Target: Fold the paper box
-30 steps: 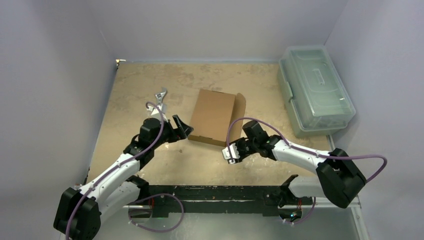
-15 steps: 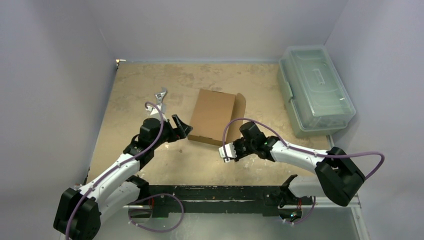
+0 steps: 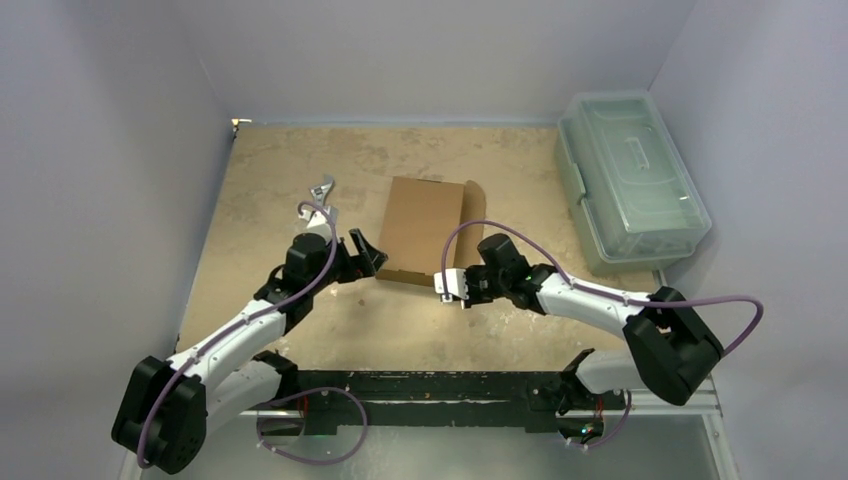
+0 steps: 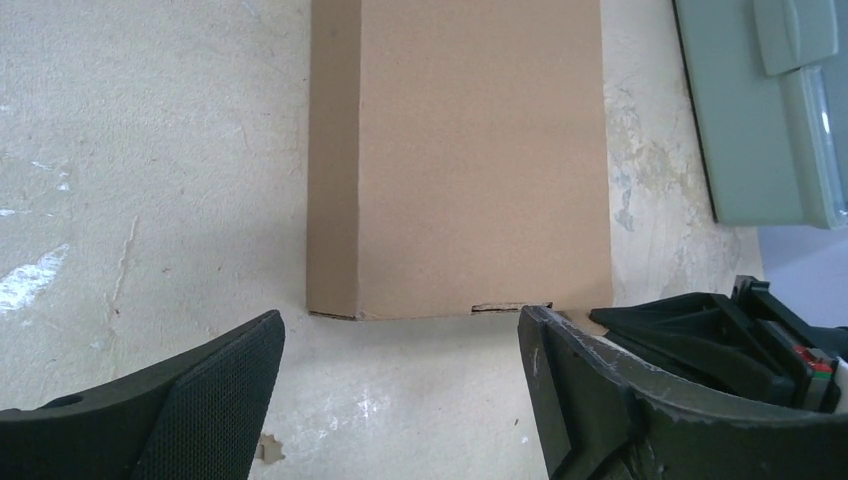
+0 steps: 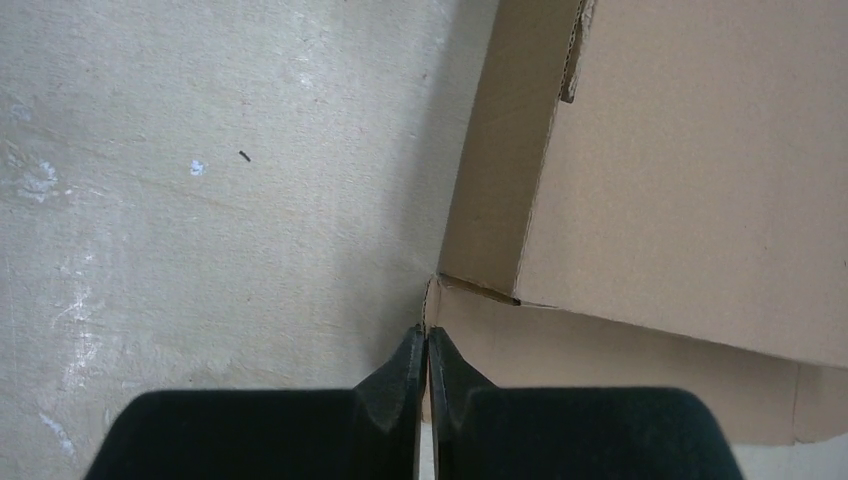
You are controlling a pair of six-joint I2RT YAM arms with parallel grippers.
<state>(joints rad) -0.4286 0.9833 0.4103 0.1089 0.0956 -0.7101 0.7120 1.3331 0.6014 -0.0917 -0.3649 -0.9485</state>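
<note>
Right wrist view first: finds the right claw (image 5: 428, 345) clenched, black tips pressed flat together and touching the near corner of the box (image 5: 700, 150); cannot tell whether any card is nipped between them. Across at 9 o'clock, sees the left claw (image 4: 400, 330) released, jaws spread wide, set just short of the box's near short edge, which lies across the gap between the two fingers.

Places the box mid-table, lying flat, long axis running roughly 6 to 12 o'clock with the far end leaning a touch toward 1. Notes a broad panel facing up, a narrow folded wall down the 9 o'clock side and a flap sticking out along the 3 o'clock side. Plain brown cardboard, matte, with sharp creases and a small cut slit at the near edge.

Under it all, reads the table (image 5: 200, 200) as sandy beige, mottled and rough, with pale scuffs. At 2 o'clock, well apart from the box, picks out a pale-green see-through plastic bin (image 3: 630, 180), lid on, corners rounded. Closes off with smooth lilac-grey walls (image 3: 420, 60) on three sides and a black rail (image 3: 430, 385) along the 6 o'clock edge.
</note>
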